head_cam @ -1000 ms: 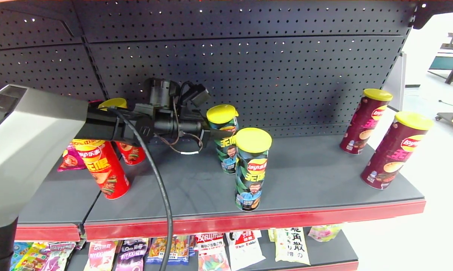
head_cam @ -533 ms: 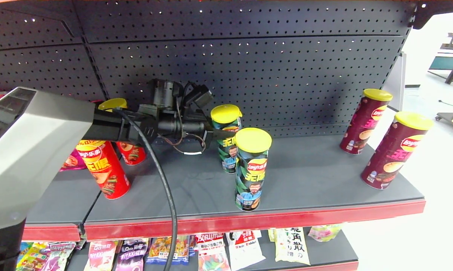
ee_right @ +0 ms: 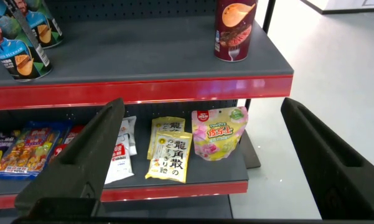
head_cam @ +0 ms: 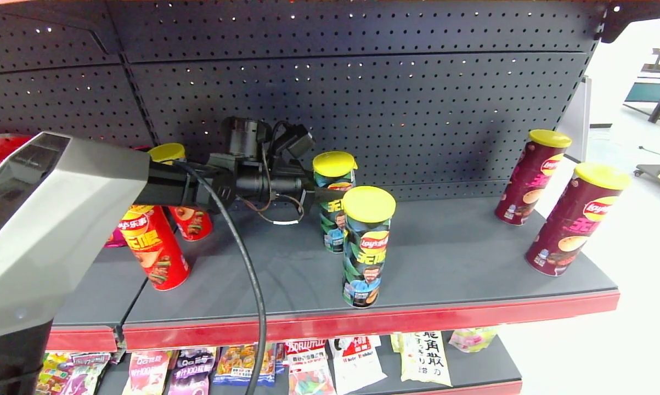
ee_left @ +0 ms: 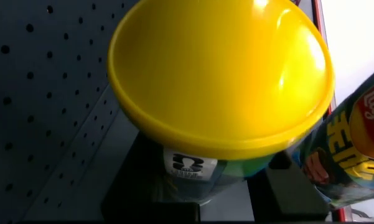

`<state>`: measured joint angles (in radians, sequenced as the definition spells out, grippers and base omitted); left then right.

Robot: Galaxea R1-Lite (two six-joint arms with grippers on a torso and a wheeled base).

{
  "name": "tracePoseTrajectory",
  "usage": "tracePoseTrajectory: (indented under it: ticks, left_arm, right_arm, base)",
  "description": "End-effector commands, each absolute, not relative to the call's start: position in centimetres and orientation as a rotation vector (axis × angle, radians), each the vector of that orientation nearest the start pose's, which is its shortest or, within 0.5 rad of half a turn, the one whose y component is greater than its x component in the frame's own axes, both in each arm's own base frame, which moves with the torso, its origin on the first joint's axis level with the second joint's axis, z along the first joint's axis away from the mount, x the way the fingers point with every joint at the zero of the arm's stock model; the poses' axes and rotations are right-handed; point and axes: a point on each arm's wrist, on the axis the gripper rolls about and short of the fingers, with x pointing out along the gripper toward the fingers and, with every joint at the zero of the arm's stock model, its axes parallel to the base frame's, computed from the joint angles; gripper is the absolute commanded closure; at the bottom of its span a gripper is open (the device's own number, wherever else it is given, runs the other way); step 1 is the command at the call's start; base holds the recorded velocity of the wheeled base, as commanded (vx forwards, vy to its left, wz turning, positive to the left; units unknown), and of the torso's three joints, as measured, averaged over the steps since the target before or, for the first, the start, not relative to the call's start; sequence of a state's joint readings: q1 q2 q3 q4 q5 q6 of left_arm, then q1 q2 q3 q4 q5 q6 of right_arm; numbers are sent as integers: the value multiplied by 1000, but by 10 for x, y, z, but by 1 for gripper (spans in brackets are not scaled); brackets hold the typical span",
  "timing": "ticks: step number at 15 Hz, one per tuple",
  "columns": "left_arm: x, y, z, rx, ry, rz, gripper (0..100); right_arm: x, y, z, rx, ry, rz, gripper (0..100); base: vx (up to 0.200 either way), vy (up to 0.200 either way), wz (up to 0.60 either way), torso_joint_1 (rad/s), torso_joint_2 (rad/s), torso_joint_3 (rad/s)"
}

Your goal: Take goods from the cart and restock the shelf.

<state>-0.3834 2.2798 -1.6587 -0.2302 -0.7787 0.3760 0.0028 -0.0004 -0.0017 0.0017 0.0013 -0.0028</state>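
Note:
My left gripper (head_cam: 330, 195) reaches in from the left along the pegboard and is shut on a green chip can (head_cam: 335, 226) with a yellow lid, held upright at the back of the grey shelf (head_cam: 461, 258). Whether its base touches the shelf I cannot tell. In the left wrist view the can's lid (ee_left: 221, 74) sits just above the dark fingers (ee_left: 286, 186). A second green can (head_cam: 367, 247) stands in front of it near the shelf's edge. My right gripper (ee_right: 205, 168) hangs open in front of the shelf, holding nothing.
Two red cans (head_cam: 151, 247) stand at the shelf's left, two maroon cans (head_cam: 576, 219) at its right. Bare shelf lies between the green and maroon cans. The pegboard (head_cam: 417, 109) closes the back. Snack bags (head_cam: 357, 362) lie on the lower shelf.
My left arm has shifted a little to the right along the pegboard, carrying the green can with it. The other cans have not moved.

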Motion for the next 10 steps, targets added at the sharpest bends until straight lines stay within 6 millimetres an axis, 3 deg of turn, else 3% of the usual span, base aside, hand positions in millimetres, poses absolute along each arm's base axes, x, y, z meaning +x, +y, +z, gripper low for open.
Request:
tracePoseTrajectory:
  ticks: [1, 10]
  left_arm:
    - [433, -192, 145, 246, 193, -1205, 100]
    - [442, -195, 135, 238, 228, -1211, 100]
  right_arm:
    - [-23, 0, 76, -3, 0, 5, 0]
    - [-23, 0, 76, -3, 0, 5, 0]
  base:
    - [0, 0, 0, 0, 0, 0]
    - [0, 0, 0, 0, 0, 0]
